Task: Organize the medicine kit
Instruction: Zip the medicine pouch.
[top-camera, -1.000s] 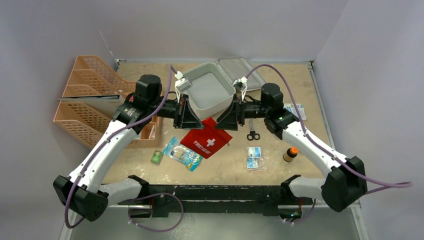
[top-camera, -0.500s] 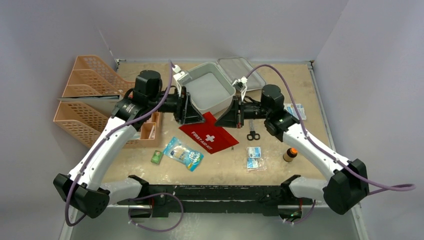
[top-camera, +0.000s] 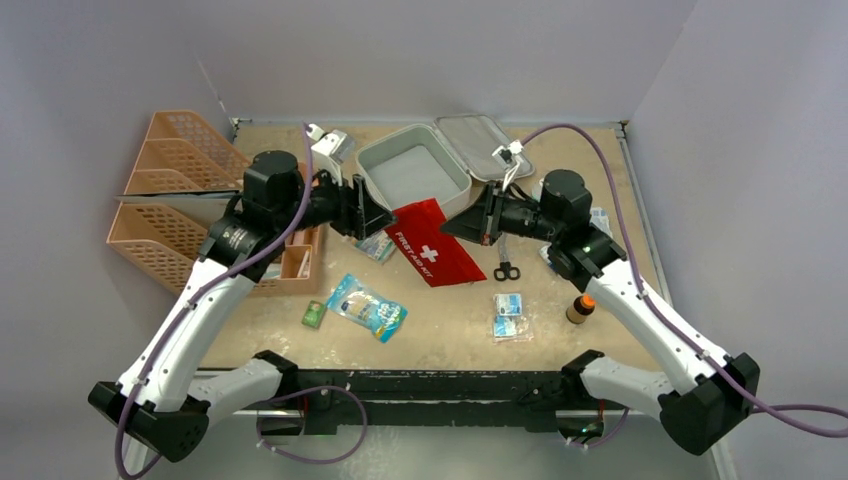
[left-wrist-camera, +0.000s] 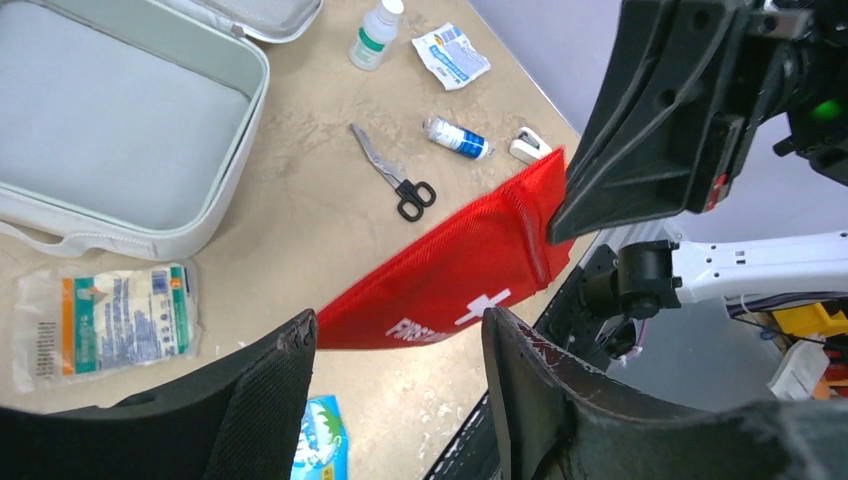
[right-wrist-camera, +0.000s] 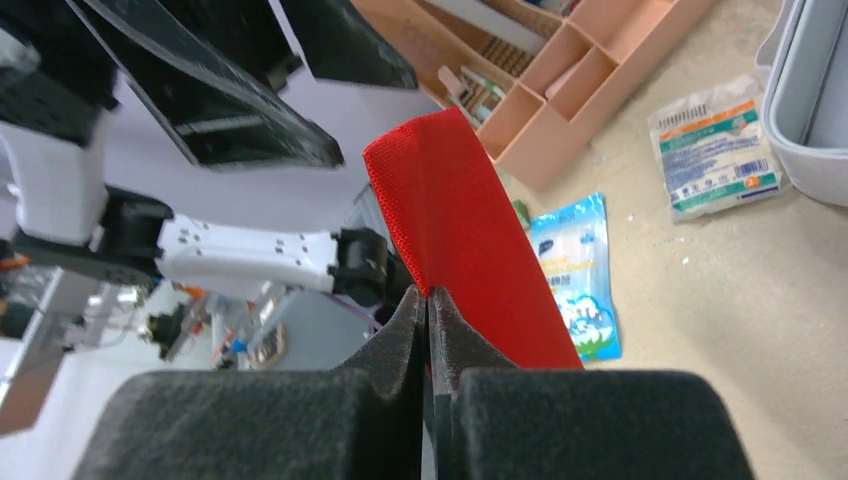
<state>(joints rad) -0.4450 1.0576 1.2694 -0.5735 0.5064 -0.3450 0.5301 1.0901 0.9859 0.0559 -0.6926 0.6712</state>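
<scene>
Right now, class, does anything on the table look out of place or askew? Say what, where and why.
The red first-aid pouch, beside the open medicine kit, sits askew: the right gripper pinches one edge, so it slants instead of lying flat.

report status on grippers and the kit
Left gripper open. Right gripper shut on red pouch. Medicine kit open, looks empty. Gauze packet lies by its near wall.

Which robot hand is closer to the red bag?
Right. The right gripper is shut on the red bag's edge, holding that end up. The left gripper stands open just beside the bag's other end, not gripping it.
</scene>
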